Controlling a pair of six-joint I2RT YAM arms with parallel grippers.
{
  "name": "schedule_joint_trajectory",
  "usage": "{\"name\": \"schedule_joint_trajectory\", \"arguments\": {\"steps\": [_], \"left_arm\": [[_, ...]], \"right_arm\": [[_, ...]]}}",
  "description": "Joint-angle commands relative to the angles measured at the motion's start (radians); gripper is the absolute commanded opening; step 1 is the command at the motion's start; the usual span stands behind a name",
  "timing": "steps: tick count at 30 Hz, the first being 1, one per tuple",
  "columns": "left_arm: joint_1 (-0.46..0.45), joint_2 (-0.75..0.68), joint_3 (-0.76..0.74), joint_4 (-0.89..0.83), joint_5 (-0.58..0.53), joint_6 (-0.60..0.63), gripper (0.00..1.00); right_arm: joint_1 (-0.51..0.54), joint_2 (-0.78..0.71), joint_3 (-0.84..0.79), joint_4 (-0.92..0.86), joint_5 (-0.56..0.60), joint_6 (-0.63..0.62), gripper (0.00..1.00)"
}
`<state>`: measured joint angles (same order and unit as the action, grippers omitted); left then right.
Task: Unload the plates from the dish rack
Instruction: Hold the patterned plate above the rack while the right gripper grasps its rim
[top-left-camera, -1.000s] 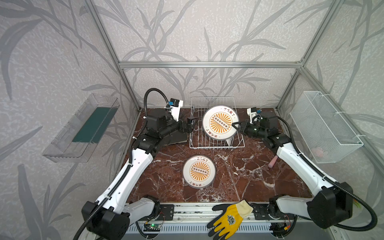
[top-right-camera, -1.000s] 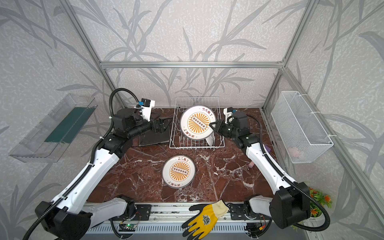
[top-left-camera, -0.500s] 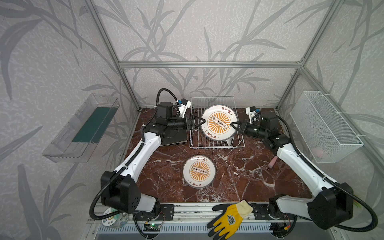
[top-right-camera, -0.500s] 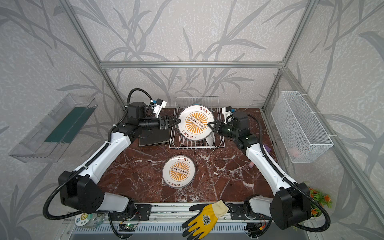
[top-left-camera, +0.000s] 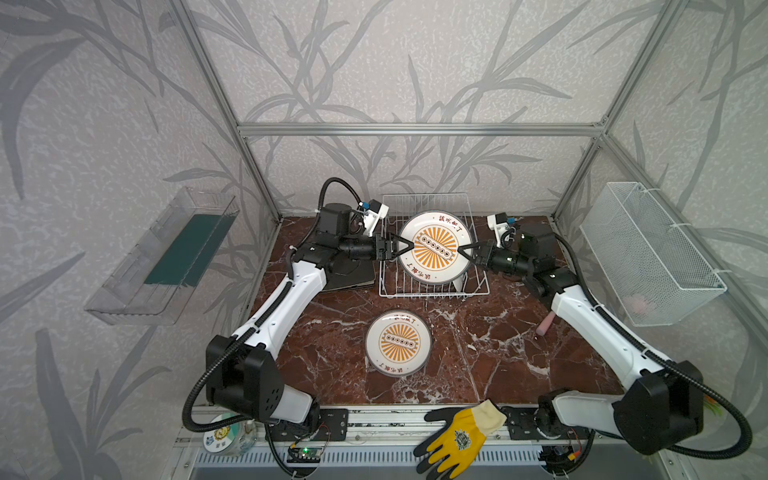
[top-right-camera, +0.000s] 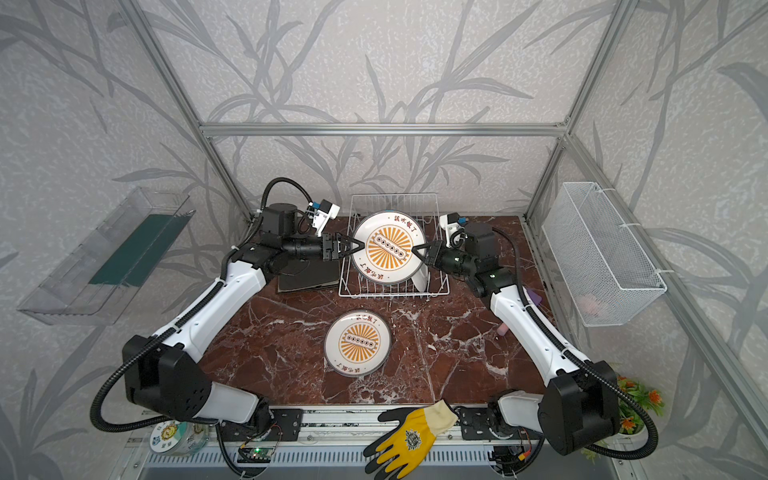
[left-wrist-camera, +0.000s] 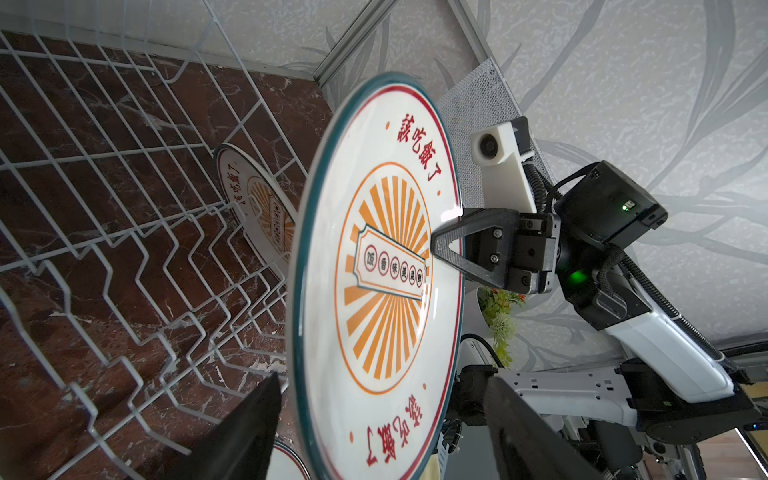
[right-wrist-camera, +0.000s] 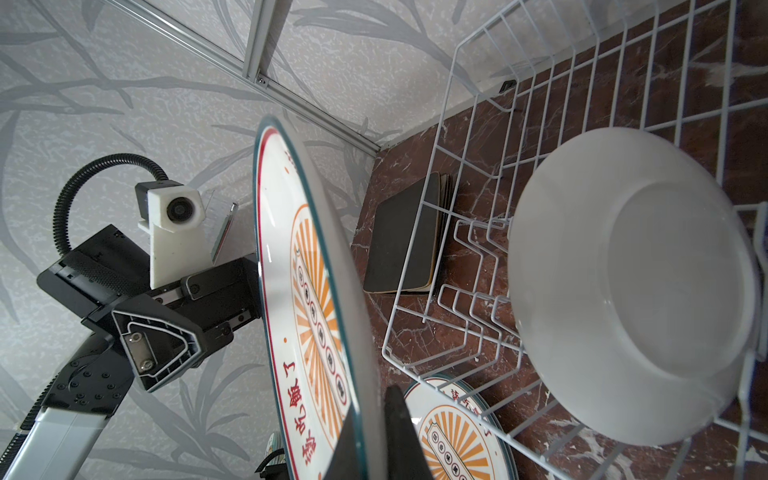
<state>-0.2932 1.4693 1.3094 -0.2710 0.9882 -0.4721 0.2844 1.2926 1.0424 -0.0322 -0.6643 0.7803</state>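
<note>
Your 2 arms reach inward, facing each other. Your left gripper (top-left-camera: 408, 248) stands parted, fingers astride the rim of the raised plate (top-left-camera: 435, 248); your right gripper (top-left-camera: 460, 250) is clamped on its opposite rim.

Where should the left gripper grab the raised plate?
Pinch the rim of the raised plate opposite the right gripper, coming in from the left, one finger on each face. It stands nearly on edge, so that thin rim faces the left gripper.
</note>
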Motion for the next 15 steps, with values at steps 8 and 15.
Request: {"name": "schedule_joint_trajectory", "arguments": {"steps": [8, 15], "left_arm": [[-0.028, 0.036, 0.054, -0.016, 0.014, 0.009, 0.53], [-0.033, 0.062, 0.051, 0.036, 0.047, -0.041, 0.4]], "right_arm": [[0.006, -0.004, 0.024, 0.066, -0.041, -0.023, 0.0], [0.006, -0.004, 0.017, 0.066, -0.049, -0.045, 0.0]]}}
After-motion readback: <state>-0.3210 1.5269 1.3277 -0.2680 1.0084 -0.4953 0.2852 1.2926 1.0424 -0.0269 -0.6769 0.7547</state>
